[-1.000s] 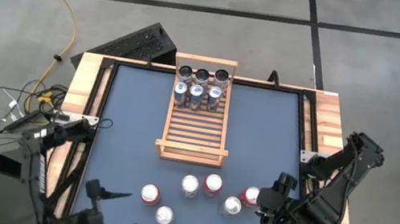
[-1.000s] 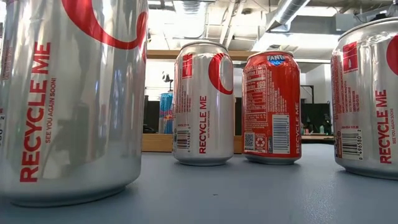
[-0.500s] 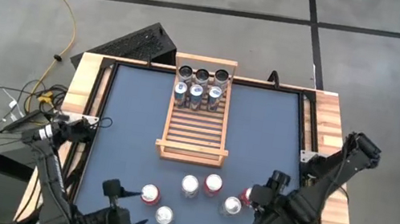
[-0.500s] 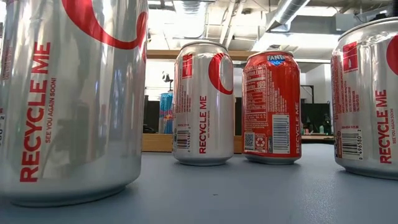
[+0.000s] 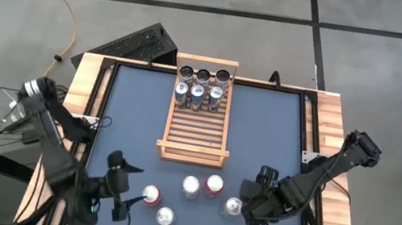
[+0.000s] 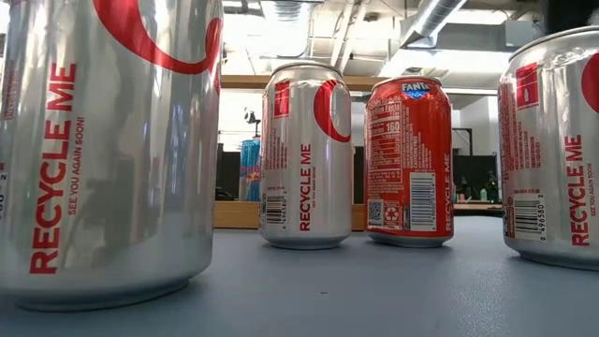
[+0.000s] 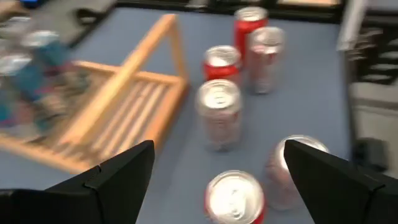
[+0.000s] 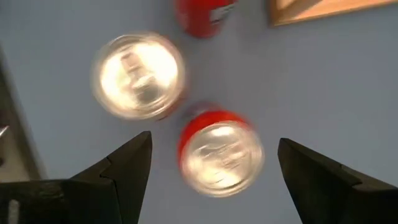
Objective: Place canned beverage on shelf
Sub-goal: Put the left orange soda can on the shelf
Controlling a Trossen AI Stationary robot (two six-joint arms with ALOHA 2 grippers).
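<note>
With both pairs of fingers spread and empty, the right gripper [image 8: 208, 168] hangs directly above an upright red can [image 8: 219, 152] centred between them, nearer than the left gripper [image 7: 217, 171], with the shelf [image 5: 197, 120] well beyond.

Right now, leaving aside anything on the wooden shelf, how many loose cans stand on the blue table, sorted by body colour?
Red cans: 3
Silver cans: 3
Total: 6
</note>
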